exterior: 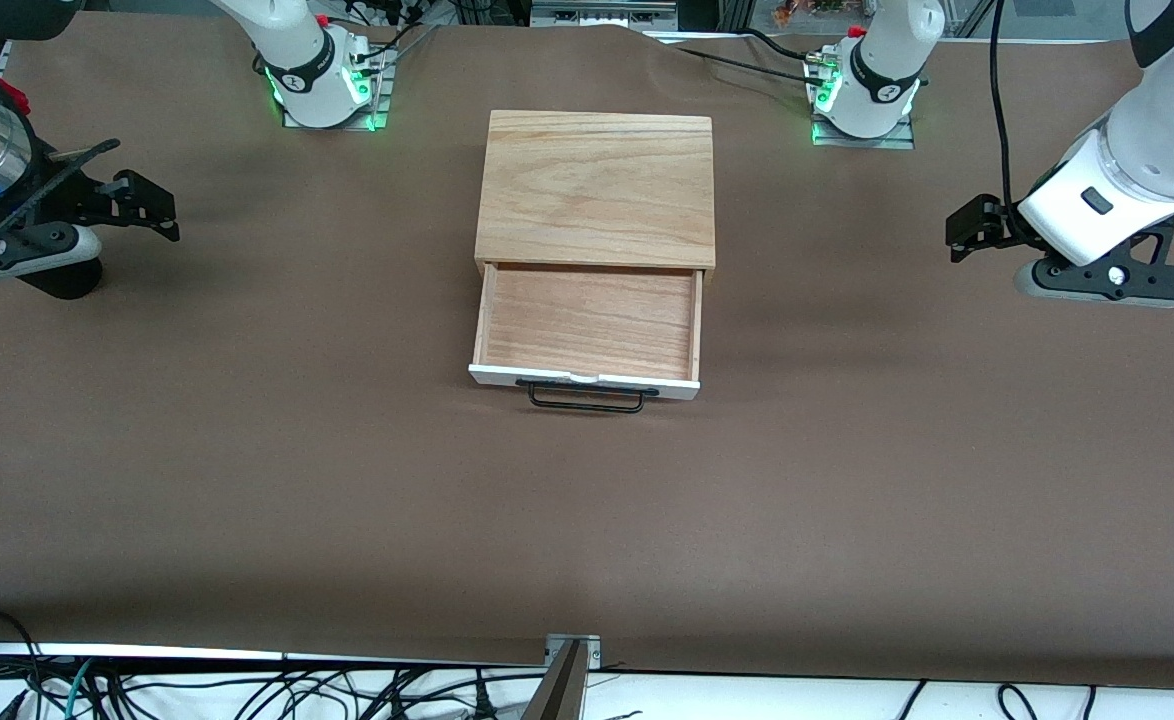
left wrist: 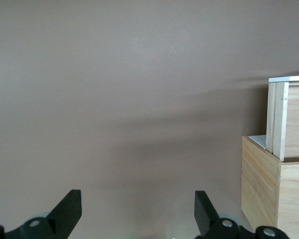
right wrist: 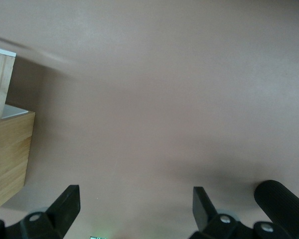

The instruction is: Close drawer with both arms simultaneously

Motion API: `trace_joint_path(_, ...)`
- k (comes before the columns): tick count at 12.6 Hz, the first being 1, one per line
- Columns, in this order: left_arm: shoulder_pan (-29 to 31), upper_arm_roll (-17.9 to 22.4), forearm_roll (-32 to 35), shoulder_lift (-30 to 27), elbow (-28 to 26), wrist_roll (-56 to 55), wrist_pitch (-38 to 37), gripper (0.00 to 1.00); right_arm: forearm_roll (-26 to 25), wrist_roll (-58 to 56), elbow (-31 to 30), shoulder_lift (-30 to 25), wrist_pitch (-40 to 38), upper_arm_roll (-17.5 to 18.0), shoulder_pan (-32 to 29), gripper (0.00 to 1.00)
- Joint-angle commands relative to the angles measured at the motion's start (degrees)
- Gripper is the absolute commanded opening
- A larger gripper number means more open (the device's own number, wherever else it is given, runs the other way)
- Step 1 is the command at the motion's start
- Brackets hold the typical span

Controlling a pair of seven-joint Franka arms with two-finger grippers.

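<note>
The shallow light-wood drawer [exterior: 587, 320] with its white front panel and thin black wire handle [exterior: 587, 398] stands pulled well out of the light oak box [exterior: 597, 190], on the side of the box nearer the front camera, and its tray is bare. It looks light and rigid, likely to slide easily but to bind if shoved on one corner only, so my call is an even push on the white front panel, one contact either side of the handle, not a grab at the wire. Now outward: the right gripper [exterior: 152, 205] hangs over the bare cloth well off from the box toward the right arm's end, fingers spread and holding nothing; the left gripper [exterior: 967, 230] mirrors it toward the left arm's end, jaws released too, nothing in them. Both are well apart from the drawer. Under it all lies a plain brown table covering [exterior: 247, 480], smooth-looking, with loose black cables [exterior: 147, 690] along the table edge nearest the camera.
</note>
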Motion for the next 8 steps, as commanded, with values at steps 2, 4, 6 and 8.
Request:
trace_joint_path(2, 1.3, 0.1, -3.2, 0.4, 1.1, 1.0, -0.1, 1.0, -0.7, 1.5, 1.9, 0.6, -2.0, 0.2, -0.2, 1.0)
trace_joint_path(4, 4.1, -0.2, -5.3, -2.0, -2.5, 1.1, 1.0, 1.0, -0.9, 1.4, 2.0, 0.7, -1.9, 0.2, -0.1, 1.0)
trace_joint_path(6, 4.0, -0.7, -4.7, -7.2, -10.2, 1.1, 6.7, 1.0, -0.9, 1.3, 2.3, 0.8, -1.6, 0.3, -0.1, 1.0)
trace_joint_path(8, 4.1, -0.7, -4.6, -7.6, -10.7, 4.0, 6.5, 1.0, -0.7, 0.3, 2.9, 0.9, -1.6, 0.2, -0.2, 1.0)
